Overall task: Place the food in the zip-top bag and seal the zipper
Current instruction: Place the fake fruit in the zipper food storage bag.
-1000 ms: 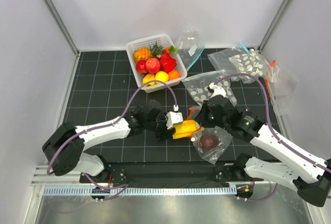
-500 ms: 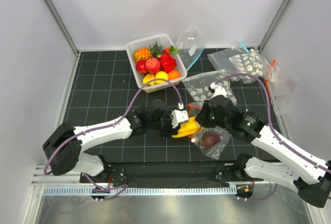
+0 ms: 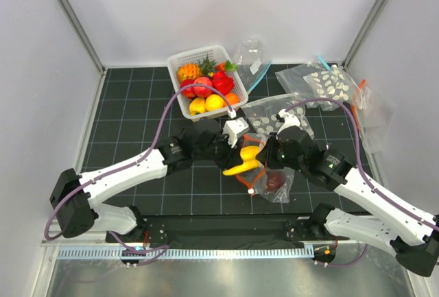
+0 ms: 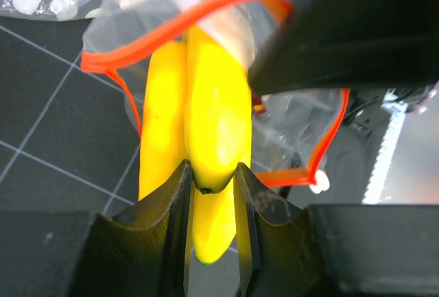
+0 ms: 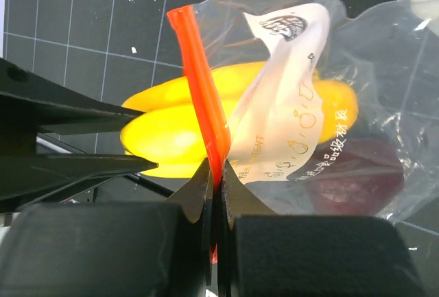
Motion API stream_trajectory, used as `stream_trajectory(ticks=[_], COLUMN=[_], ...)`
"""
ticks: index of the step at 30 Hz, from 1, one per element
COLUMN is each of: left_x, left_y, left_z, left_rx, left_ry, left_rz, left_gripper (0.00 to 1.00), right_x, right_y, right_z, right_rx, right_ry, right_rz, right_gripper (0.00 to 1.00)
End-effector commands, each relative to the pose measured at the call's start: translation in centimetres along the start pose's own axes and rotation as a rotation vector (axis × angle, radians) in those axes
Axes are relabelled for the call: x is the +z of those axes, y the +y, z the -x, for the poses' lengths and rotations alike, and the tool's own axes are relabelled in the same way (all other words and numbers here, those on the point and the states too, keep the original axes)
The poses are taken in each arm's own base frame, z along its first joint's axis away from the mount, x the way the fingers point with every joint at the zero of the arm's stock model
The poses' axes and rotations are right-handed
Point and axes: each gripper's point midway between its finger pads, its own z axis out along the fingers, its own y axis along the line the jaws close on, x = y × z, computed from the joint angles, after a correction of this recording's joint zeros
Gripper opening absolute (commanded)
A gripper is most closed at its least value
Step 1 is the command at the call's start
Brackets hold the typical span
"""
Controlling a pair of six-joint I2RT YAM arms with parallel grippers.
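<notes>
My left gripper [image 4: 211,182] is shut on the yellow banana bunch [image 4: 206,112], whose far end sits inside the open mouth of the clear zip-top bag [image 4: 295,115]. My right gripper [image 5: 214,173] is shut on the bag's orange-red zipper [image 5: 199,84] and holds the mouth up. In the top view the banana bunch [image 3: 245,162] lies between the two grippers, half in the bag [image 3: 278,188]. A dark maroon round fruit [image 3: 276,180] sits inside the bag, and it also shows in the right wrist view [image 5: 357,173] beside the white label [image 5: 288,125].
A white basket [image 3: 180,62] at the back holds red, yellow and orange fruits and a pineapple. Clear bags dotted with white discs [image 3: 274,117] lie behind the right gripper, more [image 3: 329,81] at back right. A clear bag with a blue strip [image 3: 252,60] stands beside the basket.
My left gripper has carried the banana bunch farther from the arm bases, pushing its end into the bag mouth. The right gripper has kept hold of the zipper and lifted the bag slightly.
</notes>
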Motion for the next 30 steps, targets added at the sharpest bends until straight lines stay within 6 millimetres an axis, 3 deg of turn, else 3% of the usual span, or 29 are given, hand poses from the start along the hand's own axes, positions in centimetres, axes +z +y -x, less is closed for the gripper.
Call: stream_trajectory(ticks=[1, 8, 16, 20, 24, 27, 30], left_x=[-0.8, 0.5, 1.5, 1.8, 1.6, 0.9, 0.7], left_y=[-2.0, -2.0, -2.4, -2.4, -2.6, -3.0, -3.5], left_z=[5.2, 4.3, 5.4, 5.9, 7.3, 9.5, 10.0], left_rx=[-0.110, -0.134, -0.233, -0.254, -0.265, -0.282, -0.295], left_ry=[-0.103, -0.078, -0.167, -0.204, -0.229, -0.270, -0.269], left_rz=[-0.048, -0.062, -0.048, -0.034, -0.038, -0.045, -0.066], left_gripper=[0.15, 0.15, 0.14, 0.15, 0.16, 0.20, 0.22], right_x=[-0.2, -0.3, -0.8, -2.1, -3.2, -4.1, -4.9], right_y=[1.7, 1.5, 1.8, 2.6, 3.8, 4.5, 4.9], right_z=[0.9, 1.2, 1.8, 3.5, 4.9, 6.3, 7.4], right_rx=[0.001, 0.014, 0.047, 0.050, 0.044, 0.053, 0.073], right_ry=[-0.014, -0.042, -0.078, -0.114, -0.126, -0.162, -0.202], right_rz=[0.058, 0.058, 0.074, 0.091, 0.107, 0.126, 0.140], right_gripper=[0.01, 0.01, 0.01, 0.01, 0.01, 0.01, 0.01])
